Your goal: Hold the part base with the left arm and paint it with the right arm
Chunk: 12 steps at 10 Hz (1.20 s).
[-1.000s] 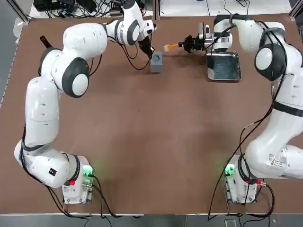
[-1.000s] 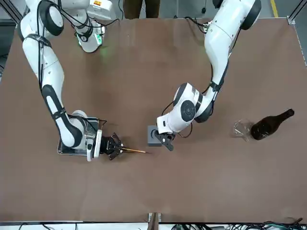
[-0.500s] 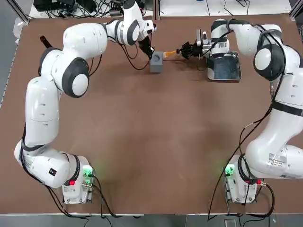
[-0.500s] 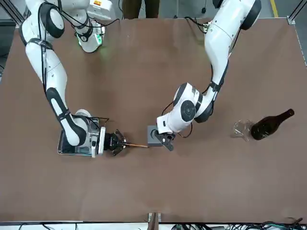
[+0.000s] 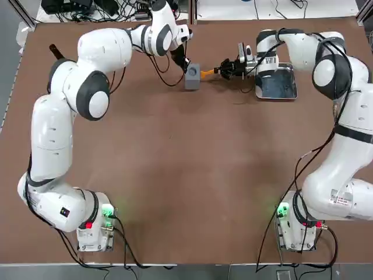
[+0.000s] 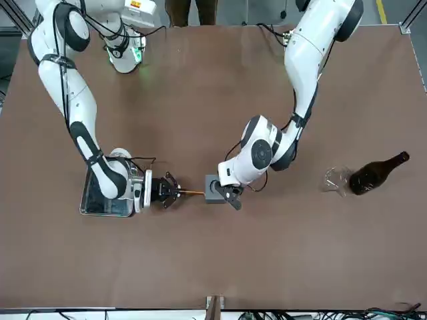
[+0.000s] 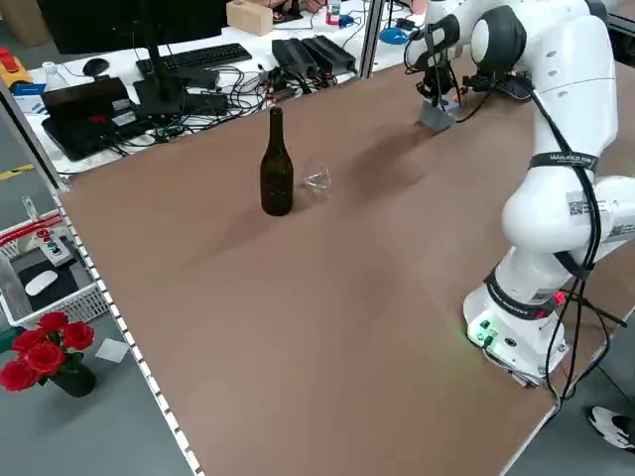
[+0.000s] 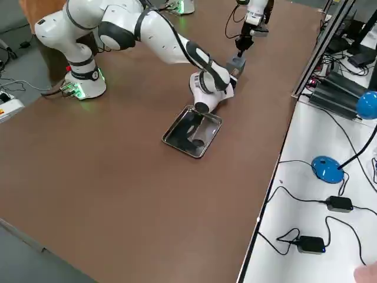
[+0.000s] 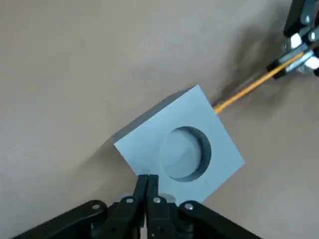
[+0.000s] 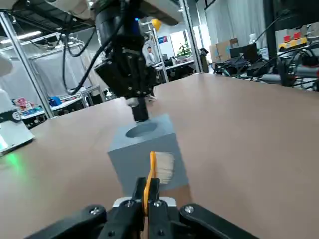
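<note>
Brush (image 10: 152, 167) in the right wrist view is pinched by the right hand (image 10: 147, 191), bristles against the part base (image 10: 144, 149). Left wrist view: the left hand (image 9: 148, 181) is at the part base's edge, fingers nearly together, beside its round hole. Top view: the part base stands on the bench (image 5: 175, 175), between both hands, left of the metal tray (image 5: 276, 84).

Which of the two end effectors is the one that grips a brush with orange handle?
The right end effector, beside the part base; the brush is between its fingers. The left one is at the base's holed top, without brush.
</note>
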Each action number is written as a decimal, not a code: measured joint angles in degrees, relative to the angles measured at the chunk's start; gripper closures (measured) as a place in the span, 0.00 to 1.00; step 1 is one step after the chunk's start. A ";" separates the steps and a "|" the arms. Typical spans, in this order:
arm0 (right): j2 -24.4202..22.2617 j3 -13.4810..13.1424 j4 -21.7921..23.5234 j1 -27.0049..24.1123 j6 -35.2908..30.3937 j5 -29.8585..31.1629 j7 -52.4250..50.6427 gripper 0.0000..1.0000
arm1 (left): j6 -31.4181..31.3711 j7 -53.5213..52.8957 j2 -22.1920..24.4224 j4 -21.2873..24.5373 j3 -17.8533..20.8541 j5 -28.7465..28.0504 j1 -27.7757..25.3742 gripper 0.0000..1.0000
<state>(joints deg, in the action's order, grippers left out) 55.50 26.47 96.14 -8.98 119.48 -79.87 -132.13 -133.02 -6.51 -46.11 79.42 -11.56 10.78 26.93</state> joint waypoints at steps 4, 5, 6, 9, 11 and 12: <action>-1.04 -0.16 2.85 -0.94 -4.16 -0.03 -0.81 0.96 | 0.00 0.00 0.00 0.00 0.03 0.00 0.00 0.95; -1.30 -0.25 3.51 -1.17 -5.14 -0.03 -1.24 0.96 | 0.00 0.00 0.00 0.00 0.04 0.00 0.00 0.95; -1.35 -0.45 4.10 -1.37 -5.95 -0.03 -1.84 0.96 | 0.00 0.00 0.00 0.00 0.04 0.00 0.00 0.95; -1.37 -2.31 5.04 -1.56 -7.62 -0.03 -3.88 0.96 | -0.04 0.00 0.00 0.00 0.03 0.00 0.03 0.95; -1.51 -2.53 5.01 -1.54 -7.57 -0.03 -4.25 0.96 | -0.04 0.00 0.00 0.00 0.03 0.00 0.03 0.95; -1.74 -2.50 4.95 -1.52 -7.34 -0.04 -4.25 0.96 | -0.04 0.00 0.00 0.00 0.03 0.00 0.03 0.95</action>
<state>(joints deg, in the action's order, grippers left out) 53.76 23.96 101.09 -10.50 112.14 -79.91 -136.38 -133.06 -6.51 -46.12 79.42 -11.52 10.78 26.96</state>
